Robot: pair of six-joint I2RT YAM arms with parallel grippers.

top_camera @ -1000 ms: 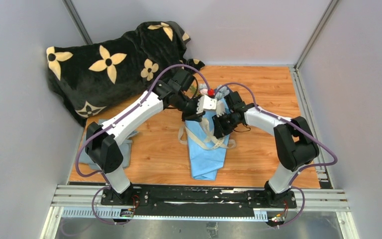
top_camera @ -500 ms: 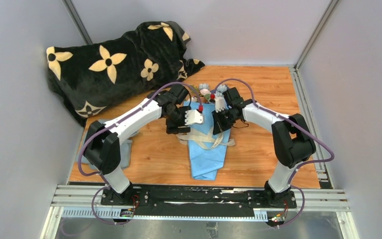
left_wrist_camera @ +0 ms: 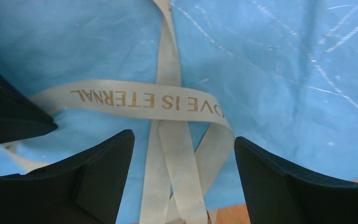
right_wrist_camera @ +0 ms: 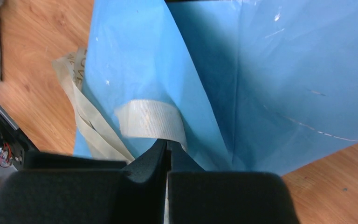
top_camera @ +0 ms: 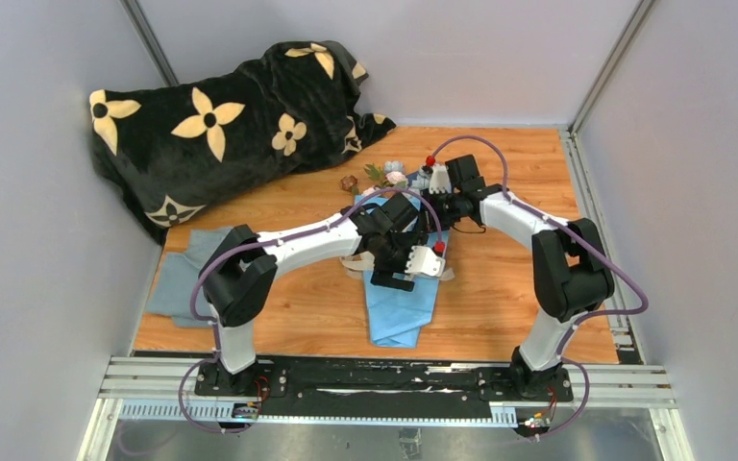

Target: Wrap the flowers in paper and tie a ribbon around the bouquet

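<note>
The bouquet (top_camera: 402,317) is laid lengthwise on the wooden table (top_camera: 500,307), its flowers (top_camera: 384,176) turned toward the black blanket (top_camera: 221,115). Its light-blue paper (left_wrist_camera: 284,56) is crossed by the ribbon (left_wrist_camera: 168,100), which is printed with gold lettering. The left gripper (left_wrist_camera: 182,140) is poised over the crossing strands with jaws spread wide and nothing gripped. The right gripper (right_wrist_camera: 167,147), at the flower end, is pressed shut with a ribbon strand pinched at its tips.
</note>
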